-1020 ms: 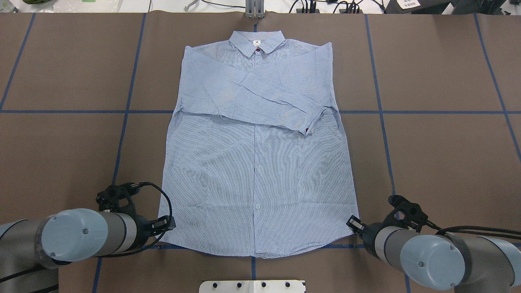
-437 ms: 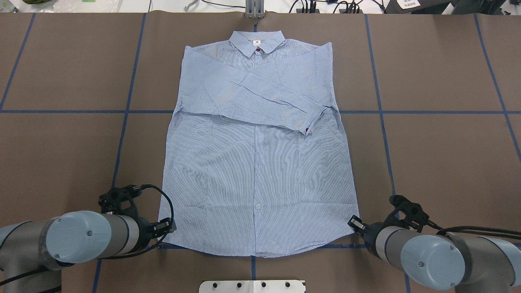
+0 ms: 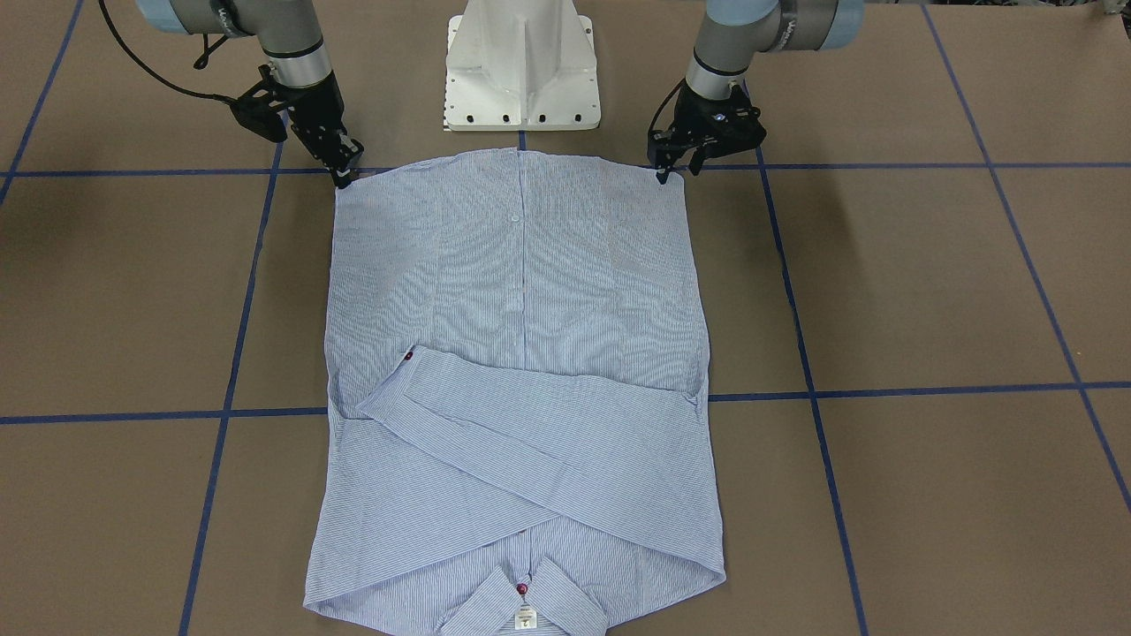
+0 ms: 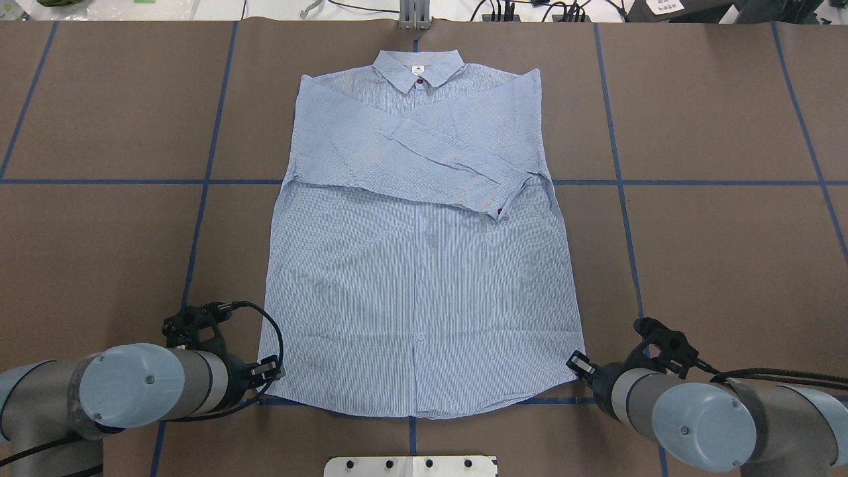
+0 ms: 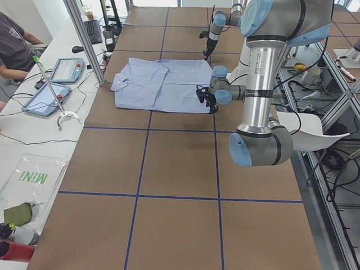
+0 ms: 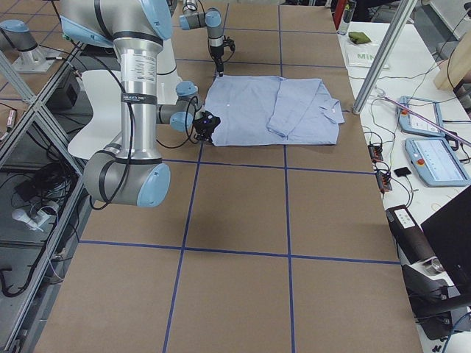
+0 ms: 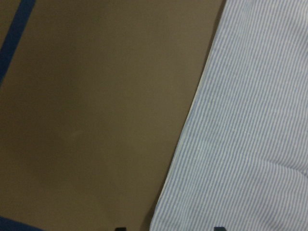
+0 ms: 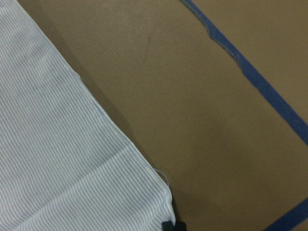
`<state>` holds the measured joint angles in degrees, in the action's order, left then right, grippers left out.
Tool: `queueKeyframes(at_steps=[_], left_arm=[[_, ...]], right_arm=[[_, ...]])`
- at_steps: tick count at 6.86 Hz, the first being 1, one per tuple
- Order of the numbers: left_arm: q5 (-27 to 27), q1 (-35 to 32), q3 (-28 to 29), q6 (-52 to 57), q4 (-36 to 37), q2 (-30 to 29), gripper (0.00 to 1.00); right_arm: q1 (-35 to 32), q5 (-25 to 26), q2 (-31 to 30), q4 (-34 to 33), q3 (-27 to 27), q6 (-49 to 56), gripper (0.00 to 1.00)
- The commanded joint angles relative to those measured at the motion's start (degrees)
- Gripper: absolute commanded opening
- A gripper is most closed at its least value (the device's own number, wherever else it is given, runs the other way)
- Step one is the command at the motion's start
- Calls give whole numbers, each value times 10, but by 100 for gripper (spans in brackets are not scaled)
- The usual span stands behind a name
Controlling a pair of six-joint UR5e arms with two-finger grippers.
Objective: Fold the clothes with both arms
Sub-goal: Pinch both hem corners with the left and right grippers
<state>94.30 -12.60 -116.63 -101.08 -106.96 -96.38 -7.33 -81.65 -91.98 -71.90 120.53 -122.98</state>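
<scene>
Even bright light, soft shadows, moiré on shirt (image 4: pixel 417 278), dim wrist views

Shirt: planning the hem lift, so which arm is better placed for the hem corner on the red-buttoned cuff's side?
Right. The right gripper sits at that corner of the shirt; the left gripper is at the opposite one.

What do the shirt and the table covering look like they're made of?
Shirt: thin woven cloth, probably cotton or a blend, matte; fine stripes and soft creases show. Table covering: matte brown sheet, perhaps paper or felt. Grid lines: likely blue tape, edge ragged in the right wrist view.
</scene>
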Motion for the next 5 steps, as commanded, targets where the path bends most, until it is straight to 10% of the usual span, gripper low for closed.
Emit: queueKeyframes(at_steps=[1,5], left_arm=[[0,0,1,0,0,1,63],[0,1,18,-1,0,-3,56]], right_arm=[[-1,0,1,0,5,0,0],[-1,0,0,0,9,0,0]])
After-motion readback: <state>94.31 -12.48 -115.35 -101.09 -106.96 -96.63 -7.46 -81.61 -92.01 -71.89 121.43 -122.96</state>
